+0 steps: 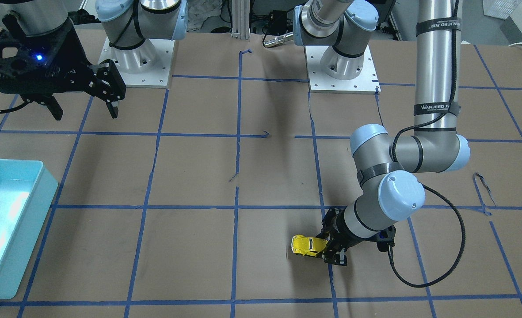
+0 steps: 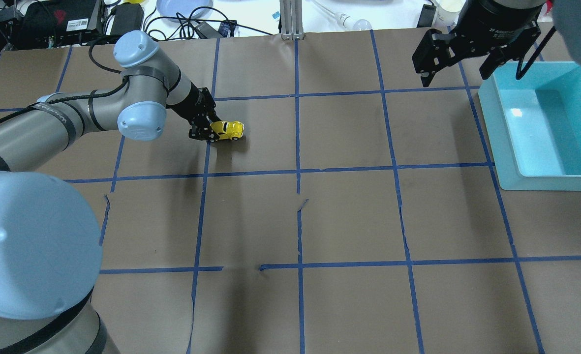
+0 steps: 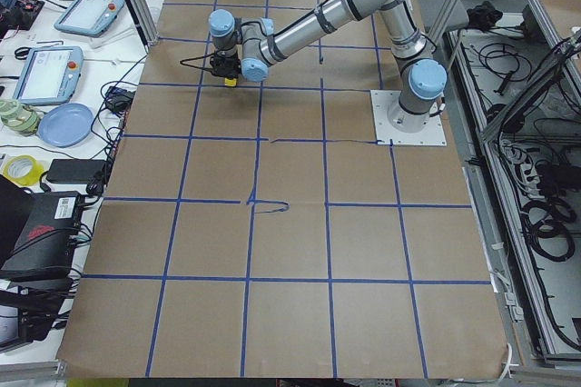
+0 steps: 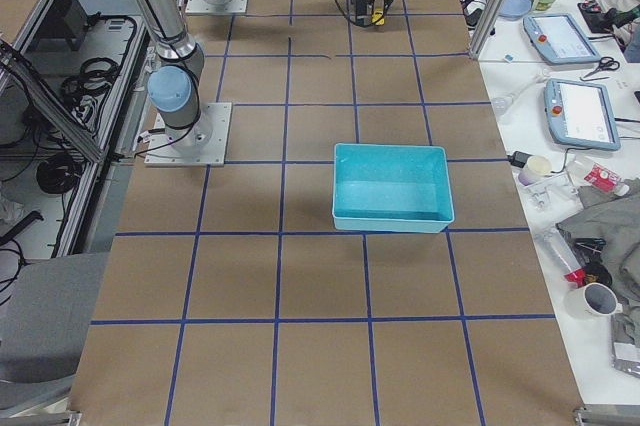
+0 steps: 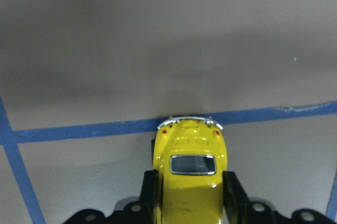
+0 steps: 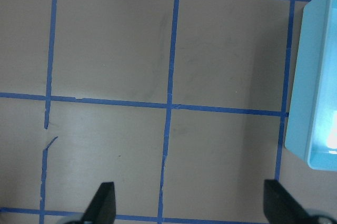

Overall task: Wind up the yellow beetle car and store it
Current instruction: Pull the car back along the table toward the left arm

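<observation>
The yellow beetle car [image 2: 228, 130] is down at the brown table surface, held between the two fingers of my left gripper [image 2: 206, 132]. The left wrist view shows both black fingers [image 5: 234, 192] pressed against the car's [image 5: 190, 171] sides, its rear end pointing away over a blue tape line. The car also shows in the front view [image 1: 307, 245] beside the left gripper [image 1: 330, 247]. My right gripper [image 2: 460, 66] hangs open and empty, high above the table near the light-blue bin [image 2: 546, 128]; its fingers [image 6: 102, 203] stand wide apart in the right wrist view.
The bin is empty and sits well in from the table's edge on my right [image 1: 4, 221]. Blue tape lines divide the brown paper into squares. Cables and clutter [image 2: 123, 19] lie beyond the far table edge.
</observation>
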Controlling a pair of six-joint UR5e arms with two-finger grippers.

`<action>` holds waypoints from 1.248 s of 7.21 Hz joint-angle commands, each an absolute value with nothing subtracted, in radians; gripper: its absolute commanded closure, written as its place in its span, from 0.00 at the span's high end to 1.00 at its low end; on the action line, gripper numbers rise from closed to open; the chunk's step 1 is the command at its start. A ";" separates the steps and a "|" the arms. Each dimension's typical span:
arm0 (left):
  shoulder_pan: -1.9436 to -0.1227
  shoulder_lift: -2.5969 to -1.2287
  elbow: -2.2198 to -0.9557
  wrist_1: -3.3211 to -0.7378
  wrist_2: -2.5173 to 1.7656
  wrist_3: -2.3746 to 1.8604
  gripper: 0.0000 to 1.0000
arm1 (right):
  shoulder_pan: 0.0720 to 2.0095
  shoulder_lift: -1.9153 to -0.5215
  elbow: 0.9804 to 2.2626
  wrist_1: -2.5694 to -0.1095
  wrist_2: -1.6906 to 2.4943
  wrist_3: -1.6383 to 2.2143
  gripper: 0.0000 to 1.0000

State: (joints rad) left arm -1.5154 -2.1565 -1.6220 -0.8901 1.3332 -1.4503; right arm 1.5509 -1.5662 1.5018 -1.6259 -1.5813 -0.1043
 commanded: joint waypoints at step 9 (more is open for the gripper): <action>-1.370 -2.158 -1.626 -0.885 1.466 -1.290 0.00 | 1.551 -1.566 1.502 -1.625 -1.582 -0.104 1.00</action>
State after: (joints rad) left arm -1.4050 -2.1589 -1.6222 -0.8866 1.4596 -1.3252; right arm 1.5508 -1.5662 1.5018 -1.6256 -1.5803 -0.1043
